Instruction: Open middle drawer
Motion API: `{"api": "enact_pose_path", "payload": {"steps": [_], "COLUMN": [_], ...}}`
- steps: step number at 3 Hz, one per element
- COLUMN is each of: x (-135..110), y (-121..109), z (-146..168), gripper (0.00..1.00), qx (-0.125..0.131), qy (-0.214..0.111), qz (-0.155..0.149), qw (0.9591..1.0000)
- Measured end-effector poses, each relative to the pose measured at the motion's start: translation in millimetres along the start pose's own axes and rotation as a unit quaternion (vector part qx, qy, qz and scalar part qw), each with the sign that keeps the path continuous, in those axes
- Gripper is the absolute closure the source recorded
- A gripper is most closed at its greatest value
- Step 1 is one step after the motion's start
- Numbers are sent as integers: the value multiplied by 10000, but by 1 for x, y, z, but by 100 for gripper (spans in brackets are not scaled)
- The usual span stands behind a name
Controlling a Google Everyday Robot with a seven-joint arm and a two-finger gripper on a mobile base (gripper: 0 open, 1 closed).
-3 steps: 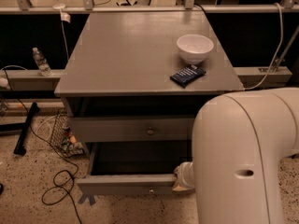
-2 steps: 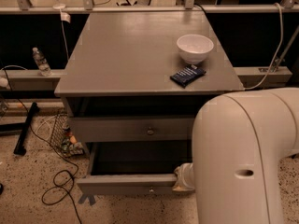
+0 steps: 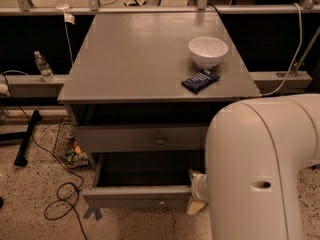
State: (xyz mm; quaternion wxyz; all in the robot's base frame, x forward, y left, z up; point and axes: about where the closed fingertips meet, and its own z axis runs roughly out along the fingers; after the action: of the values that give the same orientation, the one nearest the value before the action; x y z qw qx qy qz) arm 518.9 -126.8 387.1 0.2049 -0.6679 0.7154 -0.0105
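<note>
White arm [image 3: 260, 164] across right end of pulled-out middle drawer [image 3: 130, 196], gripper [image 3: 196, 196] there, state untellable; bowl [image 3: 208, 51], packet [image 3: 200, 80] on cabinet top [image 3: 135, 54].

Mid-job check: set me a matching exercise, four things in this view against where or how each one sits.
Things:
1. white bowl
2. dark blue packet
3. middle drawer
4. claw

Places or states:
A. low at the right end of the open drawer's front, mostly hidden behind the arm
B. pulled out, dark inside showing
C. right side of the cabinet top, farther from the front edge
D. right side of the top, nearer the front edge

Pairs: 1-C, 2-D, 3-B, 4-A
</note>
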Motion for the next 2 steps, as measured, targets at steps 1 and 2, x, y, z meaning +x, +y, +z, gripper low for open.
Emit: {"api": "enact_pose_path", "payload": {"steps": [1,2], "x": [0,-1], "y": [0,-4], "z": [0,-21], "gripper": [0,0], "qx": [0,206], "qy": [0,-72], "qz": [0,-79], "qw": [10000,9997]}}
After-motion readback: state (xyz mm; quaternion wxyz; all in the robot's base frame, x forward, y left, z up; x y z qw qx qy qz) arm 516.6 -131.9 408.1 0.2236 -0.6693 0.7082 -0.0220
